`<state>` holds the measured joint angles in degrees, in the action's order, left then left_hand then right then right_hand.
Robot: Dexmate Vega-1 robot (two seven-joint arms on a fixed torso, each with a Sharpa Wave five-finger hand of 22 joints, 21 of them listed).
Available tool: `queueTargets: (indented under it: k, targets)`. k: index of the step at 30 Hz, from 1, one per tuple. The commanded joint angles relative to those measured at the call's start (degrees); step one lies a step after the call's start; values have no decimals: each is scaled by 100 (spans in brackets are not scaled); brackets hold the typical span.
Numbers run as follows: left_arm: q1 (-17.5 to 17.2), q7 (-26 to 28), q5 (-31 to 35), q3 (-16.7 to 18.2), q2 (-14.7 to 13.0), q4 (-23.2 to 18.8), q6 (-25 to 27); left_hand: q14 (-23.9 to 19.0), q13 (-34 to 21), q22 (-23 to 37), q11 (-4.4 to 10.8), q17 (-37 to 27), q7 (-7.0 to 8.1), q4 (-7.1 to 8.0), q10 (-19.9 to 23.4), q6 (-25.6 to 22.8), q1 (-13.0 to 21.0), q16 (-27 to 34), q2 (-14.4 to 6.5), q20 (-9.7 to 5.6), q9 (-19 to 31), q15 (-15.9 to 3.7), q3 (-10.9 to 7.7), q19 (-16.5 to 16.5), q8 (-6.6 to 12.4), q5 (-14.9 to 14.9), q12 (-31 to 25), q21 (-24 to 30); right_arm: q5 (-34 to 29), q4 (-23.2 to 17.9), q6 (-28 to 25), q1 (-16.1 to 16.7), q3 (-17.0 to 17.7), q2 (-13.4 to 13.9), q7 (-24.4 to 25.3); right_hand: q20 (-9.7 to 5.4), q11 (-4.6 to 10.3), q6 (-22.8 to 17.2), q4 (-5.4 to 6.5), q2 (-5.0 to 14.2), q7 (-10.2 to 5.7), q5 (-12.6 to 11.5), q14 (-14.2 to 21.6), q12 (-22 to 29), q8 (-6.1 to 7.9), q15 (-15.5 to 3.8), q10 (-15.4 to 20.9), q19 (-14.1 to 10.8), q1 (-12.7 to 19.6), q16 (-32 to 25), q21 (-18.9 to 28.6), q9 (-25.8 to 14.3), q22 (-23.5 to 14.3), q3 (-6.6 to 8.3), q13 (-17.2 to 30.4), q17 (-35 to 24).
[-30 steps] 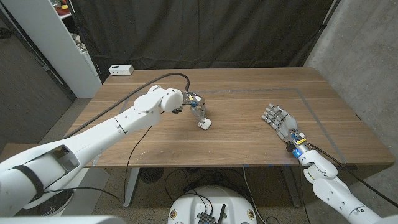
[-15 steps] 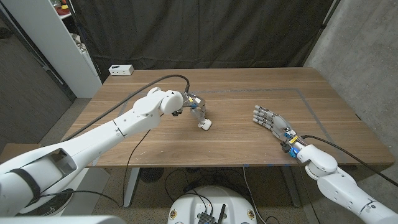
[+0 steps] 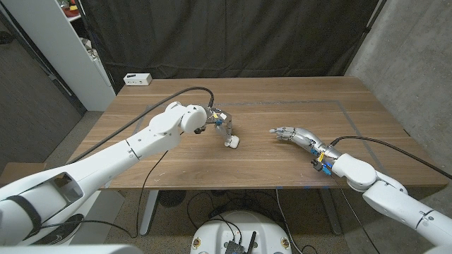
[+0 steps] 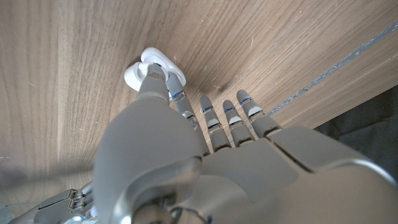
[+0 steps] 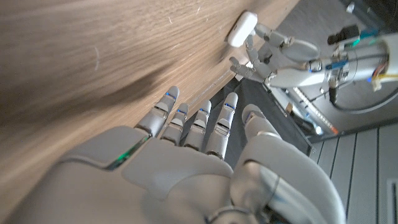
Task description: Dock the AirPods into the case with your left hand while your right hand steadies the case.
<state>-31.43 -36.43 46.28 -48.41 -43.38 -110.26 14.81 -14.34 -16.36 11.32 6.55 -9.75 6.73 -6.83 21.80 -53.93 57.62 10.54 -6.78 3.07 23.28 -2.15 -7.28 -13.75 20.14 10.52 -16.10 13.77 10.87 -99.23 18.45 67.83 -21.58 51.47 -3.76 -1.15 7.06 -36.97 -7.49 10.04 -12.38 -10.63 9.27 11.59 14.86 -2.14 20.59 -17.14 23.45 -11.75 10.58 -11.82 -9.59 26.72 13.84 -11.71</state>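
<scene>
The white AirPods case (image 3: 232, 141) sits near the middle of the wooden table (image 3: 282, 106). My left hand (image 3: 221, 121) reaches down onto it, and in the left wrist view thumb and fingertip (image 4: 154, 79) close on the case (image 4: 166, 62). Any earbud between them is hidden. In the right wrist view the case (image 5: 241, 28) shows ahead with the left hand's fingers (image 5: 268, 45) on it. My right hand (image 3: 296, 135) hovers to the case's right, fingers stretched out toward it, holding nothing, a clear gap away.
A small white box (image 3: 138, 79) lies at the table's far left corner. A black cable (image 3: 191, 90) arcs over my left arm. A white shelf unit (image 3: 63, 42) stands beyond the left edge. A faint line (image 3: 353, 120) marks the right tabletop.
My right hand has swung left toward the case and turned so its fingers point at it. The left hand and the case have stayed put.
</scene>
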Motion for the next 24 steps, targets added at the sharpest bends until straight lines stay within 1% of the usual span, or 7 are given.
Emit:
queueTargets:
  k: [1,4,8,10,11,17,24]
  targets:
    - [-106,37,51,41,-42,-65,6,-34,-21,34,4,-6,12,-45,30,-37,-7,0,-28,7,66,-663,21,-23,20,-14,5,38,-1619,-386,-149,-302,-374,366,344,-22,-29,-182,21,-20,76,-7,-179,-36,15,-802,-209,155,41,51,-18,-7,-19,-8,7,11]
    - [-113,26,74,40,-41,-73,4,-34,-23,35,13,-6,9,-48,23,-41,-7,-1,-30,9,66,-663,19,-22,18,-14,10,38,-1897,-422,-233,-348,-453,346,426,-45,-31,-373,39,-17,-21,0,-434,-72,13,-792,-470,362,15,93,-40,-3,-17,-33,3,23]
    - [-124,21,109,40,-37,-88,6,-39,-24,35,6,-5,18,-55,20,-63,0,1,-33,6,63,-667,14,-23,21,-15,13,39,-2235,-440,-312,-406,-553,285,567,-144,68,-485,93,-24,54,20,-712,-92,-67,-808,-816,667,-73,96,-55,15,-12,-87,-9,23]
    - [-128,20,122,41,-30,-87,7,-31,-25,35,2,-5,27,-56,14,-50,0,-2,-32,10,67,-659,14,-20,15,-16,17,38,-2340,-401,-347,-481,-611,252,559,-187,83,-581,146,-3,-7,27,-794,-82,-80,-819,-909,770,-137,79,-49,25,-11,-108,-16,13]
    - [-129,23,129,39,-26,-82,2,-35,-25,35,-4,-5,20,-58,15,-59,1,-1,-32,4,70,-667,13,-23,20,-16,17,40,-2381,-362,-345,-533,-645,233,542,-201,97,-561,166,-5,88,31,-812,-62,-119,-832,-917,793,-167,62,-35,34,-11,-120,-20,10]
    - [-99,53,188,2,16,11,-60,-38,-27,36,14,-6,21,-58,29,-61,-8,1,-30,1,74,-666,15,-20,16,-18,15,40,-2629,-105,-235,-856,-873,96,455,-222,194,-407,174,15,223,25,-838,-15,-253,-881,-892,854,-175,30,-19,59,-9,-104,-33,15]
    - [-46,75,199,-28,59,119,-171,-35,-30,36,27,-6,20,-58,39,-49,-16,1,-33,9,75,-666,14,-15,4,-19,15,40,-2749,204,-23,-1213,-1102,-72,297,-227,194,-336,164,26,220,20,-836,-4,-307,-891,-886,871,-153,17,-13,68,-9,-82,-40,22]
